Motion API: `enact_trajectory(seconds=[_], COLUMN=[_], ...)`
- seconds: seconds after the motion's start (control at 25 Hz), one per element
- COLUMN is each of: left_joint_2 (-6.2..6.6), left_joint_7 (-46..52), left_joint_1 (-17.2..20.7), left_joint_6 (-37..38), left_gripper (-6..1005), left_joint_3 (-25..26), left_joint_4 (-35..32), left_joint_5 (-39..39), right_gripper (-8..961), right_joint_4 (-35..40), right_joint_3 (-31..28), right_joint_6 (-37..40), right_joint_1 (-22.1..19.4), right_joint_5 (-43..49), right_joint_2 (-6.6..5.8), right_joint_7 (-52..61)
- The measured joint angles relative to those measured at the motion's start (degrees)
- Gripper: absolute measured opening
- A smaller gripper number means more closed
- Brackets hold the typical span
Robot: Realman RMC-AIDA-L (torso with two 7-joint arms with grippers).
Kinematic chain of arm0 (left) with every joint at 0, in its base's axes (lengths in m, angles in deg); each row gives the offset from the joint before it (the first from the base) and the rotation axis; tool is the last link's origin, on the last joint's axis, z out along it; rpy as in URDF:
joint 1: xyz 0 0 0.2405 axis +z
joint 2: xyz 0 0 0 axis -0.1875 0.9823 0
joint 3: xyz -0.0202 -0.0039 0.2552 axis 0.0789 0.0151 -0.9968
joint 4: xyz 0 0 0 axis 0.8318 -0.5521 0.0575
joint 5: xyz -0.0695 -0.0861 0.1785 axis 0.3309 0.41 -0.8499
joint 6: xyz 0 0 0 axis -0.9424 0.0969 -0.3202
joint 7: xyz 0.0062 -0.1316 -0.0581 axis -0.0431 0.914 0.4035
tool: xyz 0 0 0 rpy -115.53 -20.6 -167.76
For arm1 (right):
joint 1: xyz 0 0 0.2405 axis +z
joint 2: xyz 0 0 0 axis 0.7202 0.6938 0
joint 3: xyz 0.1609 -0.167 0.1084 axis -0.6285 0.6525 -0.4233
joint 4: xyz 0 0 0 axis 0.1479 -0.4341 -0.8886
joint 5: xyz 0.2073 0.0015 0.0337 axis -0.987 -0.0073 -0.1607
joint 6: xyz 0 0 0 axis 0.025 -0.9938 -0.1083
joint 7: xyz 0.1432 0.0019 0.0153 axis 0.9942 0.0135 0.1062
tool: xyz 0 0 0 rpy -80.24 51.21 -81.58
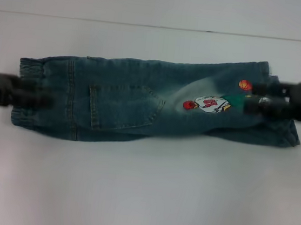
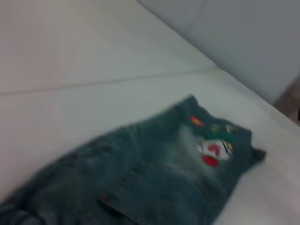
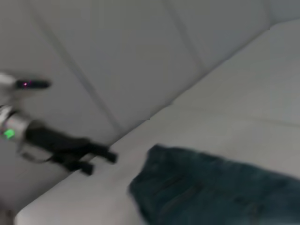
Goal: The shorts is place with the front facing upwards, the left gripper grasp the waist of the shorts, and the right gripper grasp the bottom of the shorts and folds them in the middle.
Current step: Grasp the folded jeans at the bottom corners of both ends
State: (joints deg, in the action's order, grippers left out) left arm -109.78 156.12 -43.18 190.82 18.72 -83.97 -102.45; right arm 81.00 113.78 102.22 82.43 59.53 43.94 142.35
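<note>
Shorts long axis spanning left gripper at waist, right gripper at bottom; both grippers open.

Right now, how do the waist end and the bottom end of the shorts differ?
The waist is a puckered, gathered band at the robot's left, with the left gripper over it. The bottom is flatter, lies at the robot's right by the cartoon embroidery, and has the right gripper over it. Both are faded denim on the white table.
</note>
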Motion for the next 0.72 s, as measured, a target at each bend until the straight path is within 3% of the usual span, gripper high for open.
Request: enact_trajectory(seconds=[0.12,0.28,0.56,0.72], left_joint_2=[-0.43,-0.53,-0.62,-1.10], left_joint_7=[-0.7,-0.4,3.2,4.5], left_joint_1=[0.3,0.4,-0.3,-0.7], left_joint_6=[-1.0,-4.2,-13.4,-16.2], left_gripper=[889,888,887,887], left_joint_3=[-2.7,-3.1,-3.4,-4.9], left_joint_4=[0.1,0.5,0.9,1.7], left_joint_5=[-1.2,-3.9,-15.3,-17.4], right_gripper=[929,929,928,927], right_joint_4=[0.0,0.0,-0.2,-0.4], right_joint_3=[4.1,7.7,8.5,8.6], right_joint_6=[3.4,5.4,5.5,5.0], right_joint_1=[-0.2,-0.2,-0.2,-0.1], right_joint_5=[0.0,0.0,0.1,0.2], right_joint_2=[-0.37,0.02,0.81,0.96], right_joint_7=[-0.8,-1.5,-1.8,-1.8])
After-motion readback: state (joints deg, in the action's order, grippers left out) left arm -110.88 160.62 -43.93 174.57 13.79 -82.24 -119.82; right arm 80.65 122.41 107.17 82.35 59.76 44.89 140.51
